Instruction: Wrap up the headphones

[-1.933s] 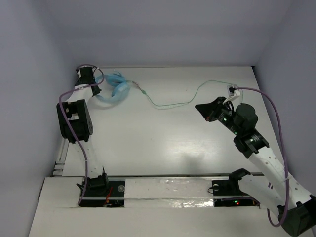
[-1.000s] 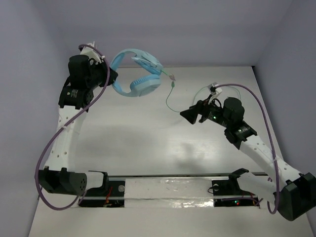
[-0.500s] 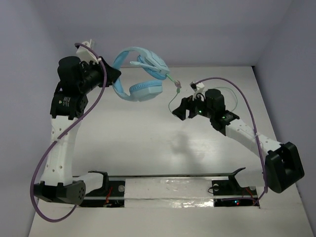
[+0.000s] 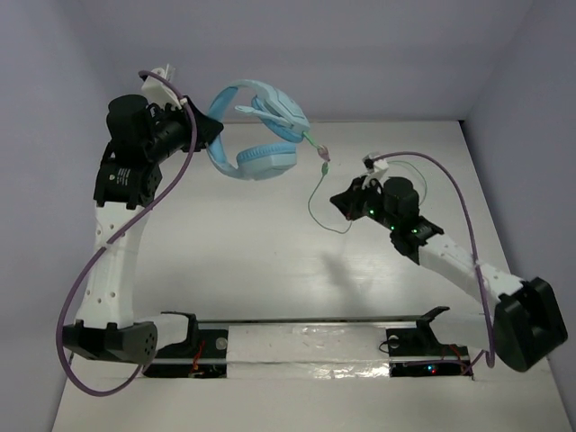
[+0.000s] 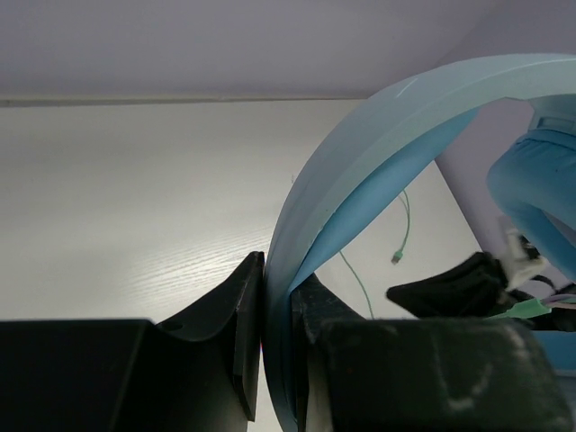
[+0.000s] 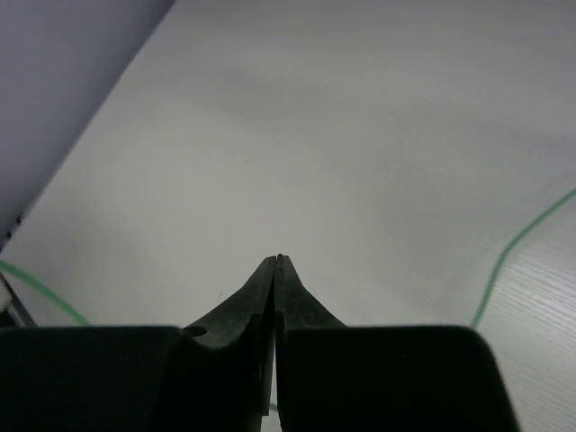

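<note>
The light blue headphones [image 4: 256, 162] hang in the air over the far left of the table. My left gripper [image 4: 214, 135] is shut on their headband [image 5: 360, 171], which runs straight up between the jaws of the left gripper [image 5: 277, 297]. The thin pale-green cable [image 4: 312, 193] drops from an ear cup, loops down and runs to my right gripper [image 4: 339, 203]. In the right wrist view the right gripper [image 6: 276, 261] has its tips pressed together. The cable [image 6: 517, 243] leaves on both sides, and a green bit shows low between the jaws.
The white table [image 4: 270, 270] has grey walls at the back and on both sides. Purple robot cables [image 4: 459, 193] arc over each arm. A metal rail [image 4: 315, 328] with the arm bases runs along the near edge. The cable's plug end [image 5: 396, 258] lies on the table.
My right gripper has gone from open to shut around the cable and has drawn back slightly to the right. The left arm and the headphones have risen a long way.
</note>
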You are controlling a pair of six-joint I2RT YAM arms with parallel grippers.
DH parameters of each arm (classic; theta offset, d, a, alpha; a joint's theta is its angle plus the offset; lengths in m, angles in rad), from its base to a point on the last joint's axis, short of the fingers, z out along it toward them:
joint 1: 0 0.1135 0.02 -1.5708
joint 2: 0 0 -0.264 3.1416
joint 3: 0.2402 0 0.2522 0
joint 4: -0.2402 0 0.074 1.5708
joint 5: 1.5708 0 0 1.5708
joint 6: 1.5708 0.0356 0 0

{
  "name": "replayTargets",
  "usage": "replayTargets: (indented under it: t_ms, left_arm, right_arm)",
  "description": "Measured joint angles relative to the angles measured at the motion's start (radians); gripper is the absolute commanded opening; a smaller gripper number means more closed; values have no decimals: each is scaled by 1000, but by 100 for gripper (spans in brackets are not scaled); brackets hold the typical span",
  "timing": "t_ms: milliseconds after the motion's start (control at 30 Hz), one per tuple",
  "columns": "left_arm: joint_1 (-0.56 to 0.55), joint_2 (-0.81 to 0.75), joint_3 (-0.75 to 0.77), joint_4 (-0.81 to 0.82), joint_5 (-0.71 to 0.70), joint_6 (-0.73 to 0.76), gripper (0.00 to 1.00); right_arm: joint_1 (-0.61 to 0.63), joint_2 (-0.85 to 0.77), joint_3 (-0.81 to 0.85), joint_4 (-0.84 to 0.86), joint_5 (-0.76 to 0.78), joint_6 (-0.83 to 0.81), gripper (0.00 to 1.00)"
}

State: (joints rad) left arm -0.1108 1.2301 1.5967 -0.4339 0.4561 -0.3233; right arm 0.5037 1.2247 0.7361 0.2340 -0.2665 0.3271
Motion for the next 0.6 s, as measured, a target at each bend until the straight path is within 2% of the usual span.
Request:
replayTargets:
  t_ms: [67,100,133,233,300,400,500,600]
  left_arm:
    - [0,8,0,7,-4,0,0]
    - [0,12,0,11,-5,0,0]
    - [0,16,0,16,-6,-2,0]
    - [0,25,5,26,-5,-5,0]
    - [0,34,17,29,-2,-11,0]
    - [0,40,31,40,6,-19,0]
    - [0,42,41,45,10,-24,0]
    - [0,42,41,48,16,-27,0]
  right_arm:
    - [0,-100,-30,12,95,40,18]
    - [0,-151,-45,19,131,49,30]
    - [0,-195,-56,23,159,56,38]
    - [3,-294,-63,18,139,48,57]
    - [30,-294,-45,1,118,23,68]
    - [124,-230,1,-42,105,-22,78]
    - [184,-158,5,-97,100,-57,80]
    - [190,-101,5,-130,113,-78,78]
